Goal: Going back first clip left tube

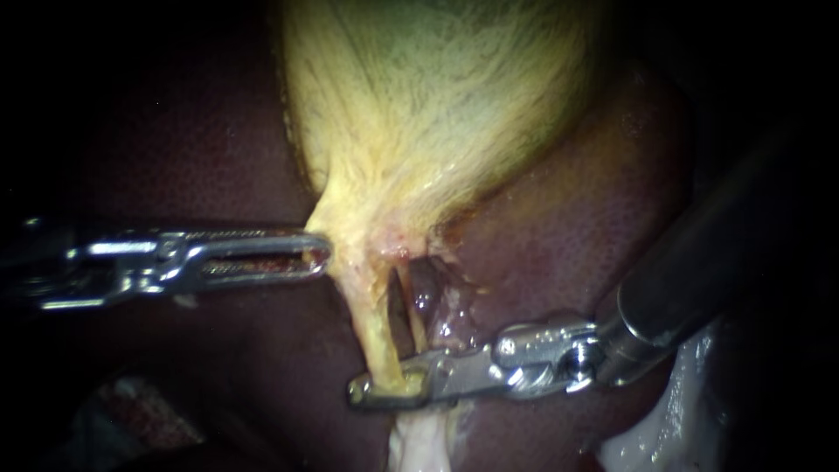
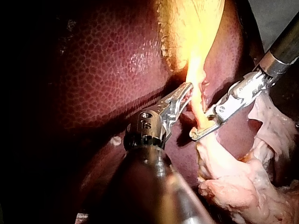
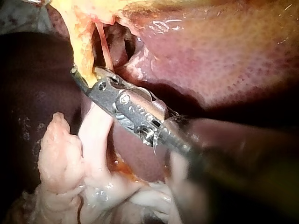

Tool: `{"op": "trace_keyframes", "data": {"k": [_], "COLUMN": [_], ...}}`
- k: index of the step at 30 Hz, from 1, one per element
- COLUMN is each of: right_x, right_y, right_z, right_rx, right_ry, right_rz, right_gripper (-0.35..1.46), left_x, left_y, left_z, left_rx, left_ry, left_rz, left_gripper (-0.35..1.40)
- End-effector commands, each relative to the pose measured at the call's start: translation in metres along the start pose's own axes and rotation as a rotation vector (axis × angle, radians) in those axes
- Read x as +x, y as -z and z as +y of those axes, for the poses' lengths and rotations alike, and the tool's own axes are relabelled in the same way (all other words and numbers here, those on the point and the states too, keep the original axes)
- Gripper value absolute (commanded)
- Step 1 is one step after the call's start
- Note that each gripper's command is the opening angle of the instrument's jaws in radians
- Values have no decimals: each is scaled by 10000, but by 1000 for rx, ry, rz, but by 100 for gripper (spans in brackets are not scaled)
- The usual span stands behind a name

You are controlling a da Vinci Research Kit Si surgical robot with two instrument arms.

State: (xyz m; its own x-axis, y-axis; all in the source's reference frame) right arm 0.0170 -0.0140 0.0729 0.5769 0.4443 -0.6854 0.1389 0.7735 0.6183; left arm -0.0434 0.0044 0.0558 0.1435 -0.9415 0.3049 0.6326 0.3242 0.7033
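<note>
The left instrument [image 1: 319, 255], a slotted steel grasper, pinches the neck of the yellow, fibrous gallbladder [image 1: 437, 105], seemingly to hold its stalk taut. The right instrument [image 1: 367, 391] has slim steel jaws closed across the pale yellow left tube [image 1: 376, 336], against the dark red liver [image 1: 568, 245]. A yellowish clip is distinguishable in these jaws.

Endoscope view: illumination strongest on the gallbladder [image 1: 437, 105], beyond the tips of both instruments; liver [image 1: 175, 157] behind the left instrument [image 1: 322, 253] dim, margins black. Glare on the metal of the right instrument [image 1: 371, 391] and on wet tissue just beyond its tip. Left wrist view: gallbladder ahead of the tip washed out; own shaft in shadow. Right wrist view: sheen on liver.
</note>
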Motion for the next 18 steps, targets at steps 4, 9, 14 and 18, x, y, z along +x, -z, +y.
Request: {"op": "trace_keyframes", "data": {"k": [4, 9, 14, 18], "right_x": [0, 1, 3, 5], "right_y": [0, -2, -4, -3], "right_z": [0, 1, 6, 11], "right_rx": [0, -12, -47, -112], "right_ry": [0, 23, 123, 183], "right_rz": [0, 1, 47, 72], "right_gripper": [-35, 3, 53, 60], "left_x": [0, 0, -1, -1], "left_y": [0, 0, 0, 2], "left_z": [0, 0, 0, 0], "left_rx": [0, 0, 1, 1], "left_ry": [0, 0, 0, 0], "left_rz": [0, 0, 0, 1], "left_gripper": [-23, -23, -23, -23]}}
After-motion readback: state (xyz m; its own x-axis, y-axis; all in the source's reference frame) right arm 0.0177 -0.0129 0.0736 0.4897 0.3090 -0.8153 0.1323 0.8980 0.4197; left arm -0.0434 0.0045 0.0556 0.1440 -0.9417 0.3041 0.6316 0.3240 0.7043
